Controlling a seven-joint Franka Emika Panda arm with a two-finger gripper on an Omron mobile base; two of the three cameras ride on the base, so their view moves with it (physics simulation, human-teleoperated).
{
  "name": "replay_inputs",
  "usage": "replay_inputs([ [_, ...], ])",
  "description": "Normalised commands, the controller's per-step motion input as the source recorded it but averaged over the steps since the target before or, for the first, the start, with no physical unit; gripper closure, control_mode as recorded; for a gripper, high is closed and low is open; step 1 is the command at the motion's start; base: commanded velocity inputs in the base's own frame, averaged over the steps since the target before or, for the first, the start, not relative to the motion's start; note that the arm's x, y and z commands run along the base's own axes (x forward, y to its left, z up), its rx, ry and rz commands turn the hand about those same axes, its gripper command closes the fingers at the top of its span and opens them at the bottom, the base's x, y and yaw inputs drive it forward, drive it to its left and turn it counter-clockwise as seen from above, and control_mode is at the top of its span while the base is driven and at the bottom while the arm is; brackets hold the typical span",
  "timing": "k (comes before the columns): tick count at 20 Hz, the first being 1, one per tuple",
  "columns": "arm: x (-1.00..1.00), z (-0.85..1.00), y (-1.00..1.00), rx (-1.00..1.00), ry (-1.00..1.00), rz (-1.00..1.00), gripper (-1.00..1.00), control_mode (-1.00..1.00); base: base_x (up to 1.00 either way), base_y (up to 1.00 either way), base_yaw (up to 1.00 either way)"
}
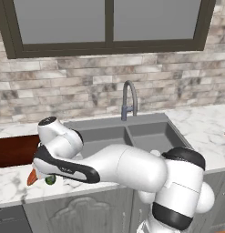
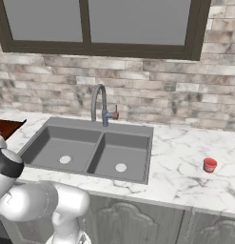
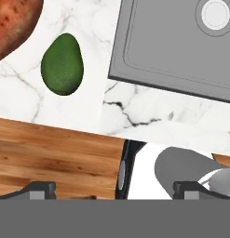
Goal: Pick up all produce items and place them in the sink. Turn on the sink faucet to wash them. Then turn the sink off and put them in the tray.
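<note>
Arm folds low from its base and reaches left across the counter [image 1: 13,182] front edge, wrist bent down over the left counter corner. End effector [image 3: 114,188] points at the counter, fingers [image 3: 39,188] spread wide, nothing between them. Under the hand: orange-red vegetable [image 1: 32,176] and green fruit [image 1: 50,180] lie just beside each other on the marble, not touching, left of the sink [image 1: 145,134]. In the hand view the green fruit sits clear of the sink's rim, the vegetable further off at the frame corner. Reddish-brown tray [image 1: 13,150] sits behind them, left of the sink. Both basins hold only their pale drains. Faucet [image 1: 129,100] stands upright behind the divider. Small red cup [image 2: 210,165] far right on the counter.
</note>
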Motion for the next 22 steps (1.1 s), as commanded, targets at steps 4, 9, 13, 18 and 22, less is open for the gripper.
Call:
replay_inputs([
  [4,0.09,-0.19,0.25,0.00,0.00,0.00,-1.00,-1.00,0.00,0.00,0.00],
  [9,0.18,-0.15,0.14,0.00,0.00,0.00,-1.00,-1.00,0.00,0.00,0.00],
  [13,0.17,-0.19,0.09,0.00,-0.04,0.00,-1.00,-1.00,0.00,0.00,0.00],
  [18,0.14,-0.22,0.07,0.00,-0.07,0.00,-1.00,-1.00,0.00,0.00,0.00],
  [22,0.17,-0.17,0.10,0.00,-0.02,0.00,-1.00,-1.00,0.00,0.00,0.00],
])
